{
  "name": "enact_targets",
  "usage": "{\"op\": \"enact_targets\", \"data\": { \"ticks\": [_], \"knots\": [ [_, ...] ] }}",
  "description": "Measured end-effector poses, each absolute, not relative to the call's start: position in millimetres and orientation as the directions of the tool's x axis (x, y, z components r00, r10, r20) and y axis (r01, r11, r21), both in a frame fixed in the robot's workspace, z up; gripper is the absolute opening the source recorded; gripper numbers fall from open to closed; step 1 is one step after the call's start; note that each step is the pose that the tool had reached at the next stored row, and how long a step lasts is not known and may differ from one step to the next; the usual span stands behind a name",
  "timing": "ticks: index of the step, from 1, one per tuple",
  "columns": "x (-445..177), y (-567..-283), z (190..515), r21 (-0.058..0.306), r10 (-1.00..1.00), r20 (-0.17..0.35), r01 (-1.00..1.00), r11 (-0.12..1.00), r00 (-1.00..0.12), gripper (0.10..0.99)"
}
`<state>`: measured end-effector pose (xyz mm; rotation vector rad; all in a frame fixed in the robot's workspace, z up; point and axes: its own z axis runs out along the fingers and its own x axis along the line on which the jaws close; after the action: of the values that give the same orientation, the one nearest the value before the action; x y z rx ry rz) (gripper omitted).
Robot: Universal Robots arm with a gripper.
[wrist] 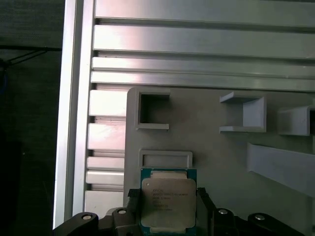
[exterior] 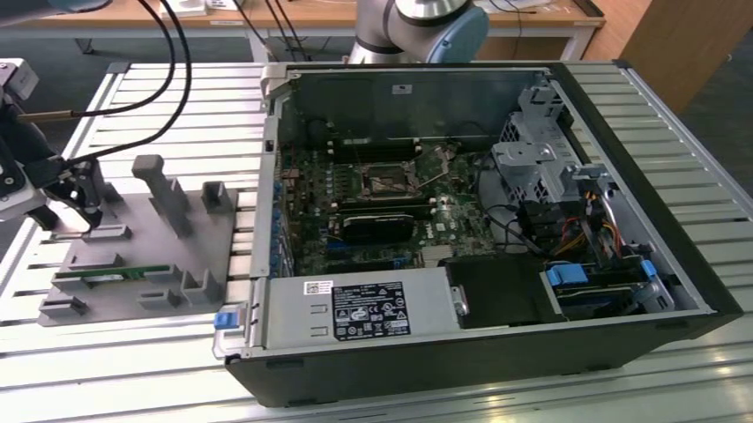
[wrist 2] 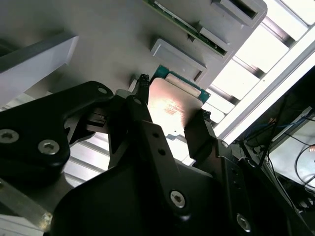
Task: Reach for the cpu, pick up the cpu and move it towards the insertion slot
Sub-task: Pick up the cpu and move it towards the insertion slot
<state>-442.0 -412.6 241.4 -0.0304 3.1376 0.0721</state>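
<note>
The cpu [wrist: 168, 200], a flat silvery square with a green rim, lies low over the grey holder plate [wrist: 206, 142] next to a small frame block. My gripper [wrist: 167, 196] straddles it, with a black finger pressed against each of two opposite edges. The second wrist view shows the same grip: the cpu [wrist 2: 171, 109] sits between the two dark fingers [wrist 2: 143, 101]. In the exterior view the gripper [exterior: 73, 218] hangs over the holder plate's corner at that view's left. The insertion slot [exterior: 386, 182], a shiny frame with a dark centre, lies on the motherboard inside the open computer case.
A green memory stick [exterior: 112, 275] rests on the grey holder plate [exterior: 153, 256], among upright grey posts [exterior: 155, 181]. The black computer case [exterior: 471, 352] stands open at the exterior view's right. Cables [exterior: 165, 62] hang over the slatted aluminium table [exterior: 153, 115].
</note>
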Motion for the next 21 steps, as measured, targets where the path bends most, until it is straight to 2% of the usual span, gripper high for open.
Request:
{"op": "enact_targets", "data": {
  "ticks": [21],
  "knots": [
    [-442,-413,258,0.046,-0.019,-0.003,-0.019,0.999,-1.0,0.537]
  ]
}}
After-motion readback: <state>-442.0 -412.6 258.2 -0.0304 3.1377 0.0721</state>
